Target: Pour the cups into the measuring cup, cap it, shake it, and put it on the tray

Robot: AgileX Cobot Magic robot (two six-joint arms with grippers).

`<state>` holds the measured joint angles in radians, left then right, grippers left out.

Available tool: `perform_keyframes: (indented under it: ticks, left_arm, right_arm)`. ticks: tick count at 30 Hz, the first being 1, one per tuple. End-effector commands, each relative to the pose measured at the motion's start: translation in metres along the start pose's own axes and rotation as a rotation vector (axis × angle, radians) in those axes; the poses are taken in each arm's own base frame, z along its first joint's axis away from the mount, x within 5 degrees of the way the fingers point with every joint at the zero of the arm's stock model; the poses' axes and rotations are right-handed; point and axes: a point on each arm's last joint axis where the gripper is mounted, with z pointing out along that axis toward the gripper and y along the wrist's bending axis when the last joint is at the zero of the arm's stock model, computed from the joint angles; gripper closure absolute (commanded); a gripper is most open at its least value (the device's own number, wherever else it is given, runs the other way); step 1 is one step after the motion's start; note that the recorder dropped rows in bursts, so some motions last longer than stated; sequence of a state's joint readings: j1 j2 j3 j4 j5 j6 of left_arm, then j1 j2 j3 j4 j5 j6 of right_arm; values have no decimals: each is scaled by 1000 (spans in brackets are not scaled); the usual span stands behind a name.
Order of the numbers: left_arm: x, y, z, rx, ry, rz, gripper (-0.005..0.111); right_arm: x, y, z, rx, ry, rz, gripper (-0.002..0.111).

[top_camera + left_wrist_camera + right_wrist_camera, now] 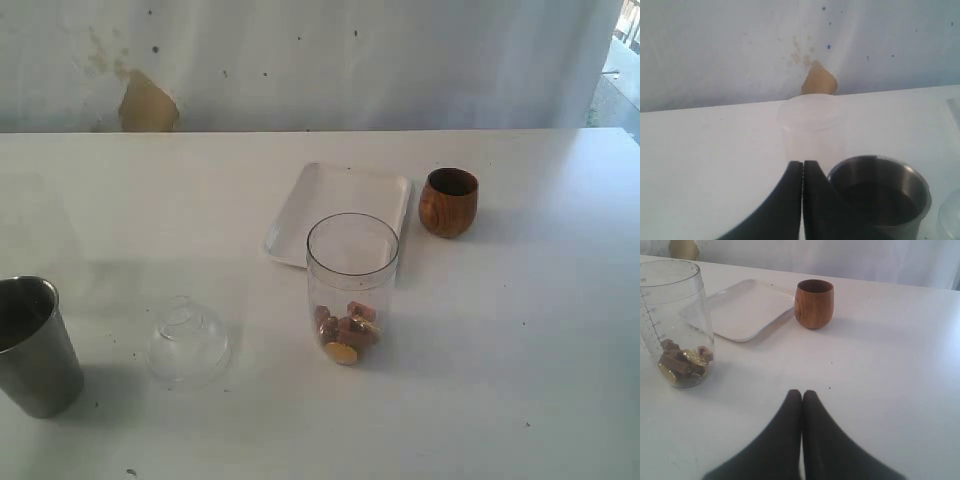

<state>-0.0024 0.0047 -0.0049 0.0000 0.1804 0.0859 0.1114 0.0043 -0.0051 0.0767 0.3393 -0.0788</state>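
My left gripper [802, 167] is clenched and empty, with the steel tumbler [880, 197] upright just beside its tips. My right gripper [802, 395] is also clenched and empty, high over the bare table [880, 390]. Ahead and to one side stands the measuring cup [675, 315], uncapped, with brown pieces and gold discs at its bottom. The wooden cup [813, 304] and tray [747, 310] lie farther out. Judgement: pouring looks done and capping is next, so one gripper must open onto the clear domed lid [188, 342].
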Motion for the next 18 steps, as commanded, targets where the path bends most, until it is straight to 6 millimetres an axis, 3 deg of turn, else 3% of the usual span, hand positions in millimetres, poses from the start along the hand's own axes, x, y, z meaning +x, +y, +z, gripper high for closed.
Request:
perform_keyframes:
  ticks: [1,10,12,15,18]
  left_arm:
    - [-10,1,-1,-3,-130,-100,106]
    - [-29,4,-6,55,-351,-599,106]
    - [-29,4,-5,63,-345,-643,106]
    - [-44,5,-7,67,-353,-638,105]
    - [-61,6,-5,63,-341,-562,91]
  right_arm:
    - [2,0,0,2,2,8,108]
    - [2,0,0,2,2,8,108]
    - [2,0,0,2,2,8,108]
    - [2,0,0,2,2,8,108]
    - [2,0,0,2,2,8,108]
